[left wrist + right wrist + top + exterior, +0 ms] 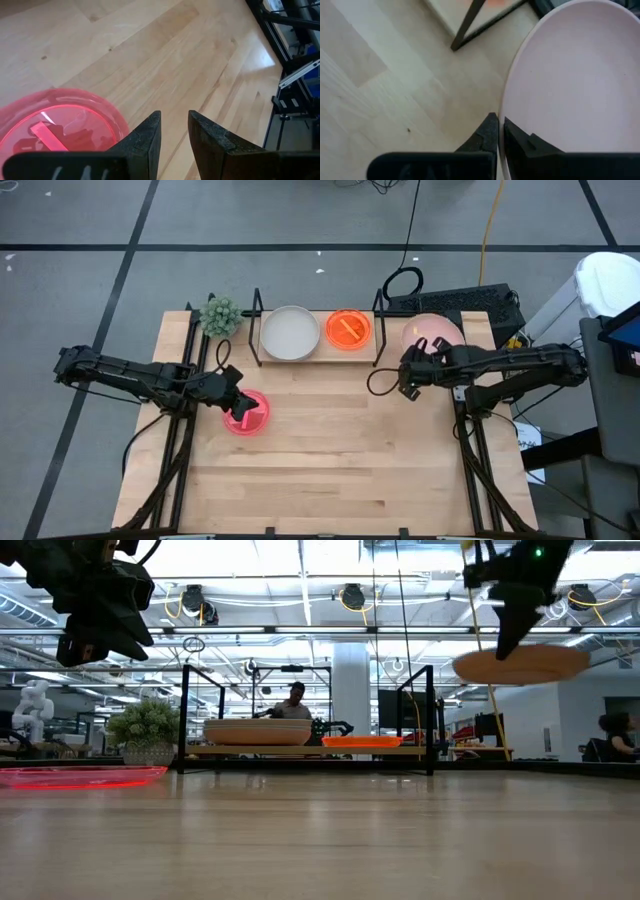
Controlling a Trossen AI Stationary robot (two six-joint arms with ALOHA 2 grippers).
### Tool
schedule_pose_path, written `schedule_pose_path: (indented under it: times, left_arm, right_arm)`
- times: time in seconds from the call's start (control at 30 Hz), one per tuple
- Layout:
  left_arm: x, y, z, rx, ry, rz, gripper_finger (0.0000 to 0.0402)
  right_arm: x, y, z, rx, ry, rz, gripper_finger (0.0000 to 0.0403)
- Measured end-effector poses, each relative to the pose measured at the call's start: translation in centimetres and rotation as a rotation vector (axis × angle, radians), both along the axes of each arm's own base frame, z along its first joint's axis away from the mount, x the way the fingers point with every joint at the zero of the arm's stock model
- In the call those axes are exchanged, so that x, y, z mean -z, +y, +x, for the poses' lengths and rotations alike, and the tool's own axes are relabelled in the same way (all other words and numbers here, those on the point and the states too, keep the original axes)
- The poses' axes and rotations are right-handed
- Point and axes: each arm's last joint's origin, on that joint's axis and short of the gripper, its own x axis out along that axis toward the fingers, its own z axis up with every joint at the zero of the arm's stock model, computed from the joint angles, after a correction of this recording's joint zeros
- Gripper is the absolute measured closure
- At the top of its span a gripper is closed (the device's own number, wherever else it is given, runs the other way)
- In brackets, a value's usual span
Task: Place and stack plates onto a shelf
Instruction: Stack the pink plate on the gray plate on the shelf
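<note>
R gripper [408,372], right of centre in the high view, is pinched shut on the rim of the pale pink plate [434,332]. Wrist view shows both fingers [487,135] clamping the edge, so the plate hangs off to one side. In the low view it's airborne at upper right [520,665], roughly level and well above the table [330,460]. An edge grip makes sense: it leaves the underside free to set down on a stack. The plate sits just outside the shelf's right end frame, so I'd guess it goes up and over, not through the wire.

Shelf [318,358] is top centre of the high view. It has a cream plate [290,333] on the left half and an orange plate [348,329] on the right, side by side and apart. The big pink one prob belongs on the cream, since the sizes match.

L gripper [232,392], left of centre, hovers over the neon pink plate [246,413], which lies flat on the table. Jaws show a narrow gap in the wrist view [174,145] and hold nothing. The plate [55,127] is off to the side of the fingers, not between them. L looks staged to pick it next.

Small potted plant [219,315] by the shelf's left end, not in play.

Risk: a thin rim pinch on a wide plate may let it tilt or slip when lowered.
</note>
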Motion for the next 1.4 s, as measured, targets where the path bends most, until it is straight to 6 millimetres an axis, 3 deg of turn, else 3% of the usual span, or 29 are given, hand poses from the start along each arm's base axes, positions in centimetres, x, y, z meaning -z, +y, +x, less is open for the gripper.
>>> schedule_pose_path:
  times: [0.47, 1.03, 1.2, 1.4]
  left_arm:
    - [0.0, 0.0, 0.0, 0.006, -0.001, 0.006, 0.0300]
    - [0.3, -0.3, -0.3, 0.007, 0.038, -0.028, 0.0300]
    - [-1.5, -0.7, 0.9, 0.059, -0.184, -0.014, 0.0299]
    - [-3.8, -0.3, 2.1, -0.003, -0.422, -0.041, 0.0299]
  right_arm:
    - [-6.9, -0.7, 0.8, -0.022, -0.073, -0.039, 0.0403]
    - [-10.7, -0.8, 5.3, -0.114, -0.062, -0.096, 0.0403]
    - [-11.8, -0.4, 6.3, -0.241, -0.111, -0.110, 0.0403]
    - [-12.5, 0.7, 7.4, -0.437, -0.174, -0.117, 0.0403]
